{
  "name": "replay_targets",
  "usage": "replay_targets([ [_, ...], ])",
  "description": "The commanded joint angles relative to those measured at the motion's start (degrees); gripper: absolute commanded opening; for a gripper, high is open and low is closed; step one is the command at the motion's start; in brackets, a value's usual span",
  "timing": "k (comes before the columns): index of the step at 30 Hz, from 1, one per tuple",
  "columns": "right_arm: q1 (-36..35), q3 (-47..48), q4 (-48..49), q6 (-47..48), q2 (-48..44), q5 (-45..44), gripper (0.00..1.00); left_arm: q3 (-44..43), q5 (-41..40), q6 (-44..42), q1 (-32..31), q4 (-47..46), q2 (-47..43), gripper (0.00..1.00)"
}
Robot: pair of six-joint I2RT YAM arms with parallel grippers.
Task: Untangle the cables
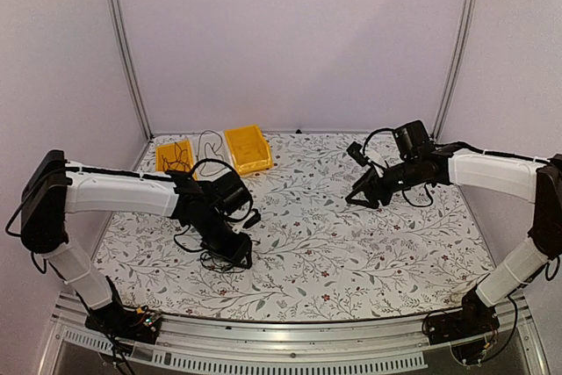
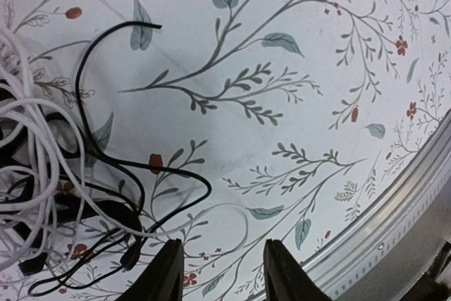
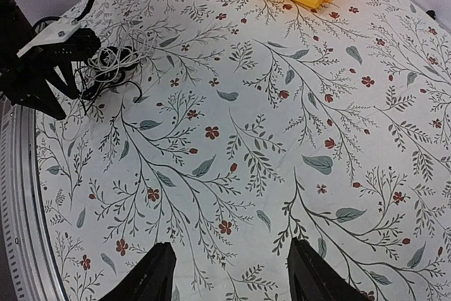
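The cables (image 2: pixel 32 142) lie in a tangle of white and black cords at the left of the left wrist view, with one black loop (image 2: pixel 209 188) reaching out over the cloth. My left gripper (image 2: pixel 222 276) hovers low just right of the tangle, jaws open, nothing between them. From above, the tangle (image 1: pixel 207 261) shows under the left arm's wrist. My right gripper (image 1: pixel 360 200) hangs open over bare cloth at the right, far from the cables. In its own view the right gripper (image 3: pixel 229 276) is empty and the tangle (image 3: pixel 113 65) is far off at upper left.
Two yellow bins stand at the back left: a larger one (image 1: pixel 248 148) and a smaller one (image 1: pixel 174 156) with thin cords in it. The table's metal front rail (image 2: pixel 394 216) runs close to the left gripper. The floral cloth (image 1: pixel 351 261) covers the table.
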State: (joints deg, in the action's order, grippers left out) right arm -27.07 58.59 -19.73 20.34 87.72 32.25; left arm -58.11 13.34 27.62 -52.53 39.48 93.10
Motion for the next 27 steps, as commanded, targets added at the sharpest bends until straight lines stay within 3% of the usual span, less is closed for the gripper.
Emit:
replay_targets([
  [1, -0.2, -1.7, 0.0, -1.0, -2.6, 0.3, 0.59, 0.0, -5.9, 3.6, -0.8, -3.5, 2.5, 0.42],
  [9, -0.2, -1.4, -0.1, -1.1, -2.0, -0.3, 0.59, -3.1, -5.2, 1.3, -0.6, -7.5, 10.5, 0.39],
  [14, -0.2, -1.2, -0.3, -0.7, -1.8, -0.9, 0.59, -7.8, -9.6, -0.2, -0.5, -5.4, 12.4, 0.23],
  [19, -0.2, 0.4, -0.9, 0.0, -1.6, -0.8, 0.58, -16.8, -10.4, -5.1, -0.3, -1.2, 8.3, 0.00],
  [27, -0.3, 12.2, -1.7, 0.7, 0.8, 7.5, 0.54, -26.0, -6.1, -6.9, 4.1, -1.2, -4.9, 0.00],
])
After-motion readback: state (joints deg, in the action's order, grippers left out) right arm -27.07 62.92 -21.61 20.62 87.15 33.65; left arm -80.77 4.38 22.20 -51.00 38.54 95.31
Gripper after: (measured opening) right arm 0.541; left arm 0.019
